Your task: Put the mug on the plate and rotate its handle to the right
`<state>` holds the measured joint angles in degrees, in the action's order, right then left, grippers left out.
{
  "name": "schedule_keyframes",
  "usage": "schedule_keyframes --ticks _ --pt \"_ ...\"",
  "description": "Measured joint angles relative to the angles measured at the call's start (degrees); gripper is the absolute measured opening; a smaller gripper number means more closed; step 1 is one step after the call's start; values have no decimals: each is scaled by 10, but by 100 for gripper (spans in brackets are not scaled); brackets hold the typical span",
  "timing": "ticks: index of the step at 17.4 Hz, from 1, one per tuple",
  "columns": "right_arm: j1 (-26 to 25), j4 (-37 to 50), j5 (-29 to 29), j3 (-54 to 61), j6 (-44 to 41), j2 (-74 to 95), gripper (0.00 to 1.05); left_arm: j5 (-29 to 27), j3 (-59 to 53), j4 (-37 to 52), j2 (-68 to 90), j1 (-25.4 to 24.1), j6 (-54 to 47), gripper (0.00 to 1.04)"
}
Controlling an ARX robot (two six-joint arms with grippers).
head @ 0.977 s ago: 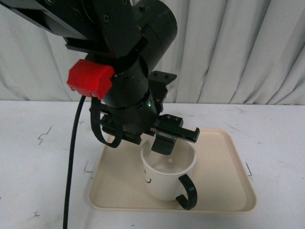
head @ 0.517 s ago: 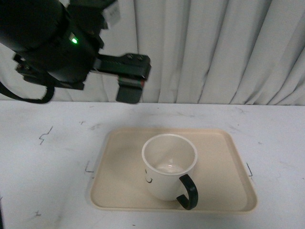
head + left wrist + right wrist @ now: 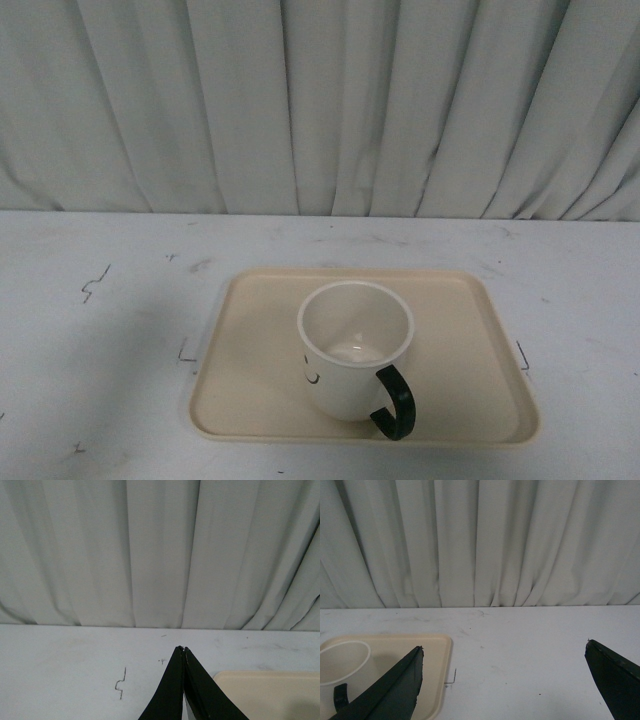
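The white mug (image 3: 350, 355) stands upright near the front middle of the beige plate (image 3: 460, 330). Its black handle (image 3: 393, 402) points to the front right, and part of the drawn face shows on its left side. Neither arm shows in the front view. My left gripper (image 3: 183, 650) is shut and empty over the bare table, with a corner of the plate (image 3: 270, 692) beside it. My right gripper (image 3: 504, 647) is open wide and empty over the table to the right of the plate (image 3: 427, 675). The mug's rim (image 3: 342, 661) and a bit of the handle (image 3: 340, 694) show there.
A white table (image 3: 90, 340) with small black pen marks carries the plate. A pleated white curtain (image 3: 320, 100) hangs along the table's far edge.
The left arm, which was over the mug a second ago, has lifted away up and to the left and has left the front view. The mug stands alone on the plate.
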<state>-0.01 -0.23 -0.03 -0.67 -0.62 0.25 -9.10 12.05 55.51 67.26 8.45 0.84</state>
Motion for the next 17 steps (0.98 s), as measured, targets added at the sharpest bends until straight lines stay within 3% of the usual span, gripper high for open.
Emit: schedule_keyframes --ticks 4,5,9,17 --pt "0 0 0 0 0 0 98 28 -49 -37 -73 -22 0 2" --pt "0 0 0 0 0 0 98 32 -66 5 -74 -28 0 2" --pt "0 0 0 0 0 0 98 86 -99 -80 -168 -83 0 2" --pt "0 0 0 0 0 0 98 90 -115 -241 -352 -84 -1 2"
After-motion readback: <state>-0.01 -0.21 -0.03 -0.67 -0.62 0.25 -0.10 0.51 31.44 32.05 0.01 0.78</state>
